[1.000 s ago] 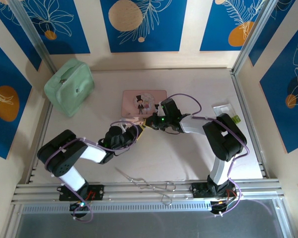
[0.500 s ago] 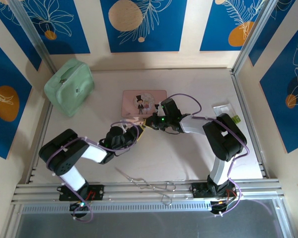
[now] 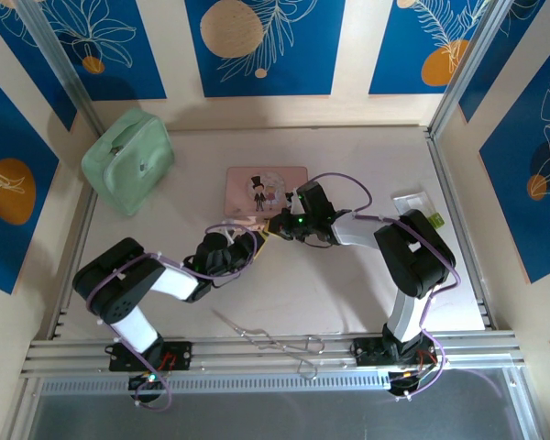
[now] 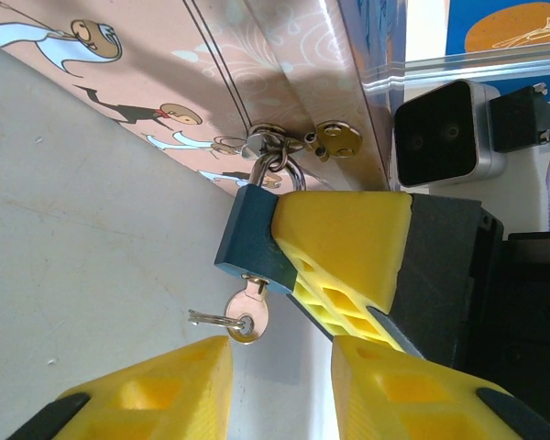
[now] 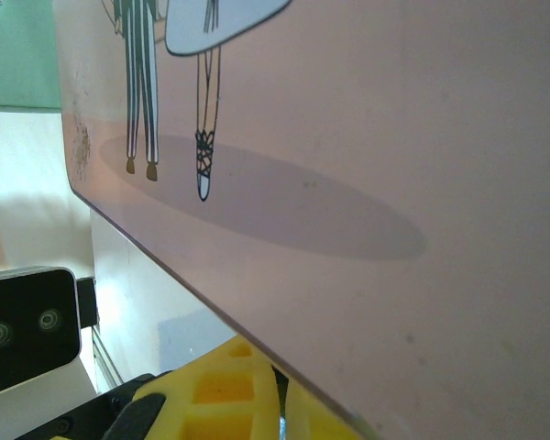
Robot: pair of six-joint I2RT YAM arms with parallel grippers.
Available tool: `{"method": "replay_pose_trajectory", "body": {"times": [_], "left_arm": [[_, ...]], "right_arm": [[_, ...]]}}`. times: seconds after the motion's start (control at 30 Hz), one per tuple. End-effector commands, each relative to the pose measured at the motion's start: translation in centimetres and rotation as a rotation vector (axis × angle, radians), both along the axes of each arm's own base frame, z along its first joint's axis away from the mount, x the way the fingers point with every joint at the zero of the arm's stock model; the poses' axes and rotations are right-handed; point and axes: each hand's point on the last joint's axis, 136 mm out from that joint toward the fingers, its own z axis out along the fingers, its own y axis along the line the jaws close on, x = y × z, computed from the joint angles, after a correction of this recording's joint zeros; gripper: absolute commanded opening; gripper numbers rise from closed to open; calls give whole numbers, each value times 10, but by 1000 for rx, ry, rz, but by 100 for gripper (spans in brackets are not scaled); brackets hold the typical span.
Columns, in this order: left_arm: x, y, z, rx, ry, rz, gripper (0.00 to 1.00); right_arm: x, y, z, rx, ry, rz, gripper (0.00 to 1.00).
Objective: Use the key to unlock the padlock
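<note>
My right fingers (image 4: 348, 240) are closed, pinching one side of the small blue-bodied padlock with the silver metal shackle (image 4: 249, 234), and one yellow finger covers part of its body. The padlock hangs tilted at the near edge of the flat pink box printed with a cartoon couple (image 3: 266, 188). Its shackle is threaded through the box's little silver hasp (image 4: 273, 143). The tiny silvery metal key (image 4: 247, 317) sits in the keyhole at the padlock's lower end. Its round head sticks out, with a thin metal piece pointing sideways from it above the pale worktop (image 4: 82, 247). My left fingers (image 4: 179, 385) stand apart just below the key, one to each side, touching neither key nor padlock. From above, both my wrists meet in front of the pink box near the middle of the worktop. A mint-green soft pouch (image 3: 128, 160) lies well off at the far left, and long wire-like metal forceps with loop handles (image 3: 273, 341) lie near my bases
</note>
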Motion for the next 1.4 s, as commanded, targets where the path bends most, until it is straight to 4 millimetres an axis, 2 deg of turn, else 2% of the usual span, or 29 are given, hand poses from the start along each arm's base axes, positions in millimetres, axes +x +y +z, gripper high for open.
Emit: {"method": "replay_pose_trajectory", "body": {"times": [0.0, 0.4, 0.57, 0.7, 0.87, 1.37], "left_arm": [[0, -4, 7, 2, -24, -9, 34], [6, -6, 4, -76, -4, 29, 30], [6, -2, 2, -46, 7, 42, 30], [4, 1, 4, -36, 7, 51, 35], [-1, 13, -3, 26, 32, 78, 42], [13, -1, 2, 13, 26, 74, 38]], "right_arm": [[-35, -6, -31, -34, 247, 1, 0], [-35, -2, -30, -26, 252, 3, 0], [-35, -1, -30, -23, 253, 5, 0], [-34, -2, -31, -23, 255, 0, 0], [-32, -2, -30, -15, 255, 3, 0], [-35, -1, -26, 3, 261, 13, 0]]}}
